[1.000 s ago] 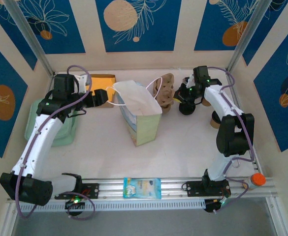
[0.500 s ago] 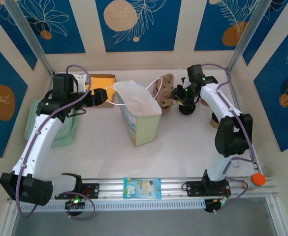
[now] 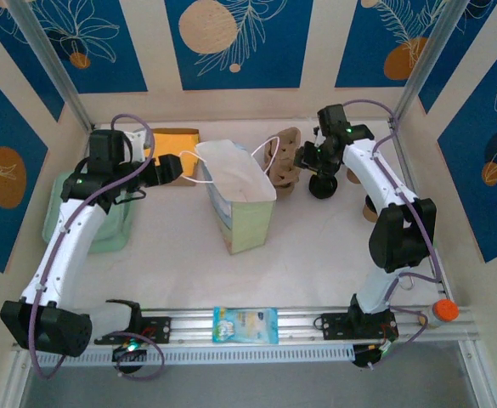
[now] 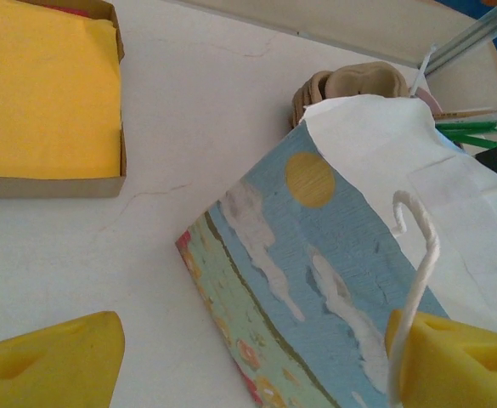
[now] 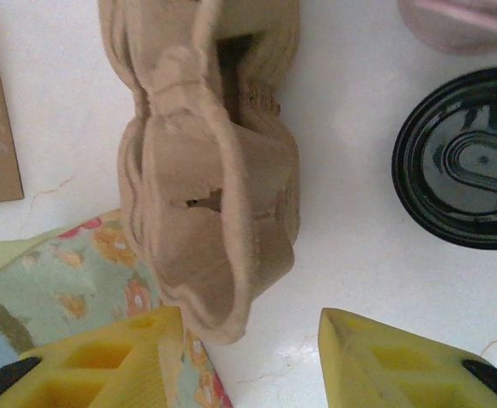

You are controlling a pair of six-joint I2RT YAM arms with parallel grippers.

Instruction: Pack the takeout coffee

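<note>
The takeout coffee (image 3: 323,186) stands on the table right of the paper bag; its round black lid (image 5: 460,157) shows from above in the right wrist view. The tall printed paper bag (image 3: 241,202) stands open in the middle. My right gripper (image 3: 304,158) hangs open left of the coffee, over the near end of a moulded pulp cup carrier (image 5: 210,170), holding nothing (image 5: 252,357). My left gripper (image 3: 175,167) is open at the bag's left side. The bag's lower corner (image 4: 316,280) lies between its fingers, and the white cord handle (image 4: 420,255) runs beside the right finger.
A box of yellow napkins (image 3: 180,140) sits at the back left, also in the left wrist view (image 4: 44,93). A pale green tray (image 3: 65,212) lies under the left arm. A pink cup (image 5: 465,21) stands behind the coffee. A blue packet (image 3: 245,325) rests on the front rail.
My right gripper has gone from shut to open and has turned and risen a little, staying near the coffee and the pulp carrier. The left arm and the bag have stayed put.
</note>
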